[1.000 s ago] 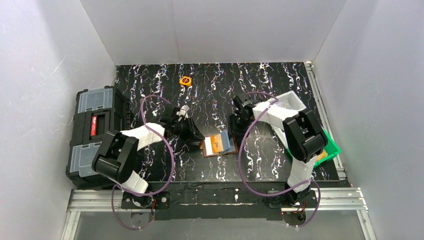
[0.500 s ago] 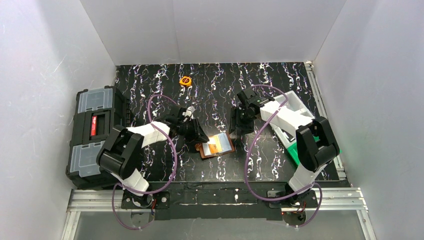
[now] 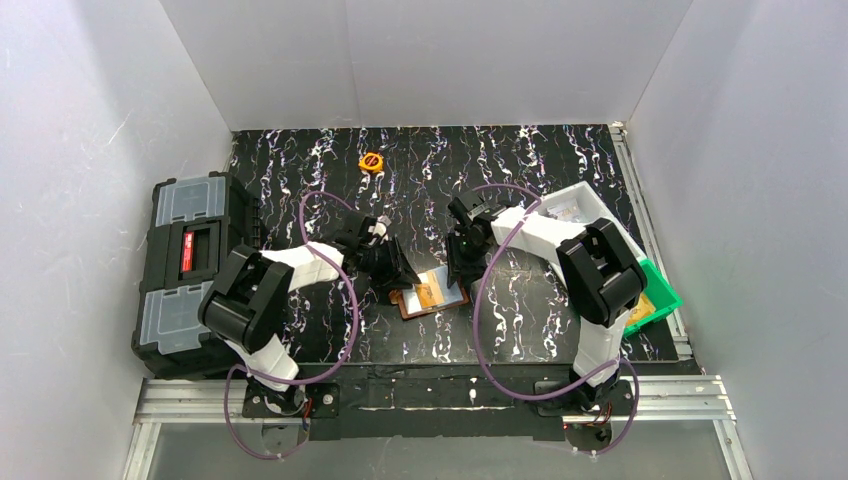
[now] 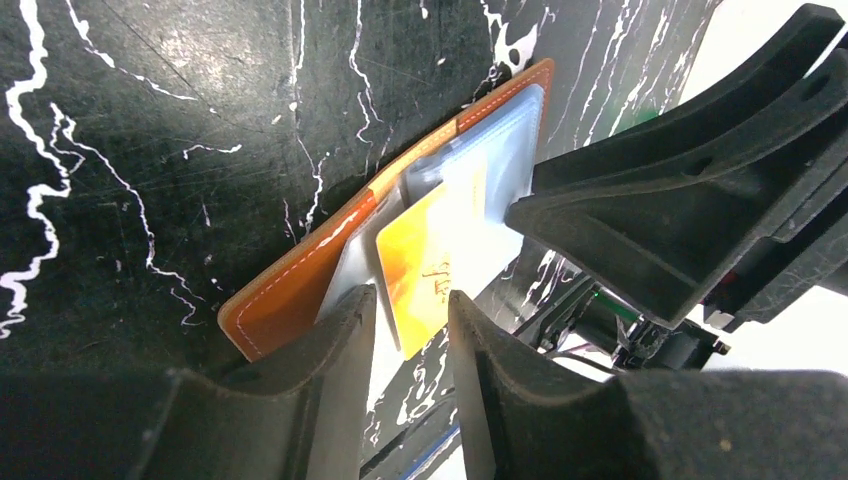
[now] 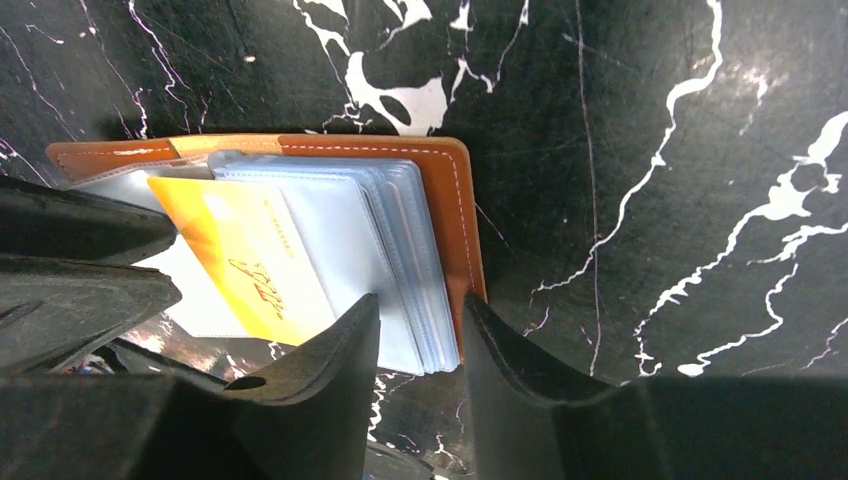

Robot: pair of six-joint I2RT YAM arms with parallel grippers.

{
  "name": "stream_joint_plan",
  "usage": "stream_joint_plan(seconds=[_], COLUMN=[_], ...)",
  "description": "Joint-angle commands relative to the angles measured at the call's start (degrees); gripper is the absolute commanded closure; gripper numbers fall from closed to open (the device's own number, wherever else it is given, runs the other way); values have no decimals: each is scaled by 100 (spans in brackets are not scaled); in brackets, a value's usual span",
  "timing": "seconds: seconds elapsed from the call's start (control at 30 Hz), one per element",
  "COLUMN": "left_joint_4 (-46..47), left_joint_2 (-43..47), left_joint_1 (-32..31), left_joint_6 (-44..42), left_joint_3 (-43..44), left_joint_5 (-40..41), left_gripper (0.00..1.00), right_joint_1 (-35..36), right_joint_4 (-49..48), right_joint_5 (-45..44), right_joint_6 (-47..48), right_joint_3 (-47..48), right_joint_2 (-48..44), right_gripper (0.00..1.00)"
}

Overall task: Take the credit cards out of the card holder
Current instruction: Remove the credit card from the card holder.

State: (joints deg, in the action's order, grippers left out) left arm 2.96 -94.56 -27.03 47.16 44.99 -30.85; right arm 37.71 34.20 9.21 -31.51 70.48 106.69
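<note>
The brown leather card holder (image 3: 409, 301) lies open on the black marbled table, clear pockets up. An orange-tan credit card (image 3: 430, 294) sticks partly out of its pockets. My left gripper (image 3: 398, 278) is at the holder's left end. In the left wrist view the jaws (image 4: 412, 320) are open, with the card's corner (image 4: 430, 255) between them and the holder (image 4: 300, 290) just beyond. My right gripper (image 3: 458, 270) is at the right end. In the right wrist view it (image 5: 422, 320) is open, straddling the pocket stack's edge on the holder (image 5: 450, 200); the card (image 5: 245, 255) lies left of it.
A black toolbox with grey lids (image 3: 185, 270) stands at the left table edge. A green bin (image 3: 655, 295) and a white tray (image 3: 580, 205) are at the right. A small round orange object (image 3: 371, 161) lies at the back. The two grippers face each other closely.
My right gripper has moved slightly left at the holder's right end. The holder has shifted slightly left and toward the front. My left gripper stays at its left end.
</note>
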Motion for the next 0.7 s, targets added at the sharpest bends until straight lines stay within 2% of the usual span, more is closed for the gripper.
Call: stream_joint_plan(seconds=[0.0, 0.13, 0.43, 0.67], left_joint_4=[-26, 81, 707, 514], left_joint_2=[-146, -317, -527, -400], left_joint_1=[-39, -81, -136, -136], left_joint_6=[-21, 23, 377, 365], left_joint_3=[83, 89, -53, -71], left_joint_5=[27, -8, -236, -141], left_gripper=[68, 68, 69, 97], right_joint_1=[-1, -1, -1, -1], right_joint_4=[-27, -59, -122, -128], right_joint_5=[-111, -115, -106, -129], right_joint_6=[112, 95, 78, 68], right_joint_3=[186, 80, -93, -138], right_joint_2=[188, 240, 295, 344], right_gripper=[60, 67, 73, 75])
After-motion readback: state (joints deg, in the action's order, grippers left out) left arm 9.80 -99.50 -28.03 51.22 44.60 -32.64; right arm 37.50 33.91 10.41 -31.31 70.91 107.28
